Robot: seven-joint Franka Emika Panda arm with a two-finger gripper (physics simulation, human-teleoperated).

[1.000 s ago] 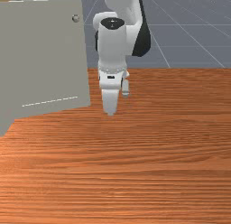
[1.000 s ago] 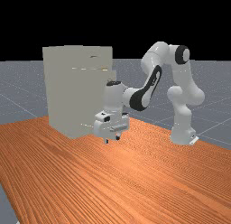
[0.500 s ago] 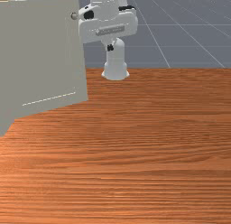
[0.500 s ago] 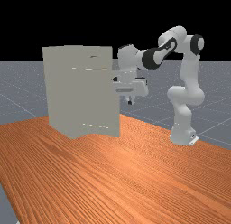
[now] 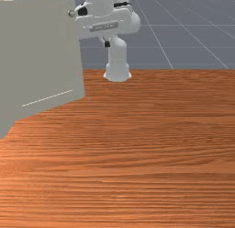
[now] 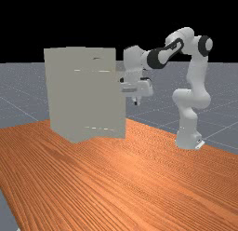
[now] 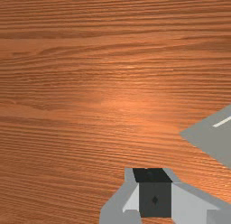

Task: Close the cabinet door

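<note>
In the front view my gripper (image 5: 107, 43) hangs high beside the free edge of the grey cabinet door (image 5: 41, 57), its hand close to the round knob (image 5: 71, 14). Whether hand and door touch I cannot tell. The door stands swung out from the cabinet (image 6: 60, 90); in the far view the gripper (image 6: 136, 103) is right of the door's free edge, well above the table. In the wrist view my gripper (image 7: 153, 178) has its fingers together, with nothing between them, and a corner of the door (image 7: 207, 137) lies off to one side.
The wooden table (image 5: 151, 153) spreads below the hand and in front of the door. The arm's base (image 6: 188, 139) stands at the far view's right, behind the hand in the front view.
My hand has risen and drawn back toward the arm's base, then shifted slightly toward the front view's left. Fingertips once apart are together. The door's free edge has swung a little toward the base.
</note>
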